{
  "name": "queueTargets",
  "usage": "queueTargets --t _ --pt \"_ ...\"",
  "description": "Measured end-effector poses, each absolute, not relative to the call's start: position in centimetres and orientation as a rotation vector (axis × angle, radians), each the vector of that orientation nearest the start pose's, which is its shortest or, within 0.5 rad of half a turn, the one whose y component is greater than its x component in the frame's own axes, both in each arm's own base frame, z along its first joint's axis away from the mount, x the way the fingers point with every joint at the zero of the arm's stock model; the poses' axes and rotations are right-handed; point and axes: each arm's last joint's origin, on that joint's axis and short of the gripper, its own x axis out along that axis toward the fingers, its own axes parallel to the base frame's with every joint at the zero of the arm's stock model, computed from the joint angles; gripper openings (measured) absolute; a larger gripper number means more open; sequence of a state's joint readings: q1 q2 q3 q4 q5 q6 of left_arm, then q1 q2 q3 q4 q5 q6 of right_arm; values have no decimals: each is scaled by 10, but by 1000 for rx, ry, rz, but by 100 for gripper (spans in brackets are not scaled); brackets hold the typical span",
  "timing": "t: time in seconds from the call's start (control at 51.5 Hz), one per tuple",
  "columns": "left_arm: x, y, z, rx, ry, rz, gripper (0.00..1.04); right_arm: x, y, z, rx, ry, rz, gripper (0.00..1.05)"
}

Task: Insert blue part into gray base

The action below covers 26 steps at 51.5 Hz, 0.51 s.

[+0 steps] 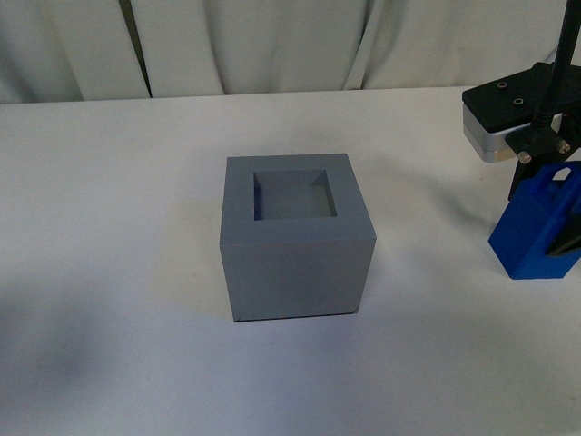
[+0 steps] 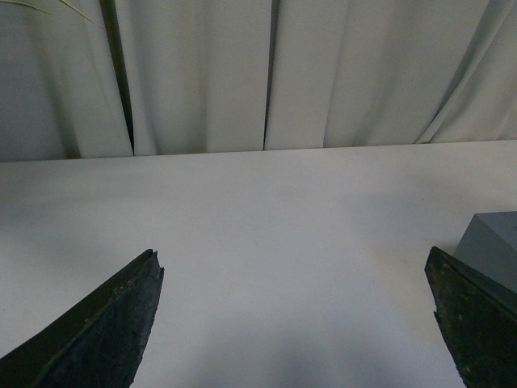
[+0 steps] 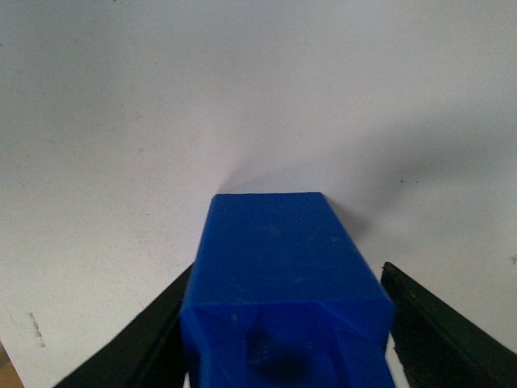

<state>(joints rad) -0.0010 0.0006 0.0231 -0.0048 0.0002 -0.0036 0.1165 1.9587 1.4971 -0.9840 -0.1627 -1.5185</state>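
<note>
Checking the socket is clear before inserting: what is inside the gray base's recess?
Only bare gray walls and floor show in the recess of the gray base. Its near wall hides the floor's front strip. The blue part is outside, to the right.

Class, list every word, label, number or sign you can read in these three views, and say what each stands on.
None: no words, labels, numbers or signs show on the gray base, the blue part, the white table or the curtain in any view.
</note>
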Motion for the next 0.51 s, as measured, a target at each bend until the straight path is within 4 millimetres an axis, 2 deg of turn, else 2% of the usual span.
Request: queueTargets --t 0.097,0.155,0.33,0.505 --pt "96 0 171 -4 -18 -1 99 374 49 197 -1178 967 1264 50" --pt "96 0 171 -4 -18 -1 99 374 49 199 -1169 964 1270 47" --pt "96 0 171 -4 -18 -1 99 376 51 208 -1144 940 1281 47" --pt "96 0 171 -4 -18 -1 99 381 65 237 -1111 878 1289 47"
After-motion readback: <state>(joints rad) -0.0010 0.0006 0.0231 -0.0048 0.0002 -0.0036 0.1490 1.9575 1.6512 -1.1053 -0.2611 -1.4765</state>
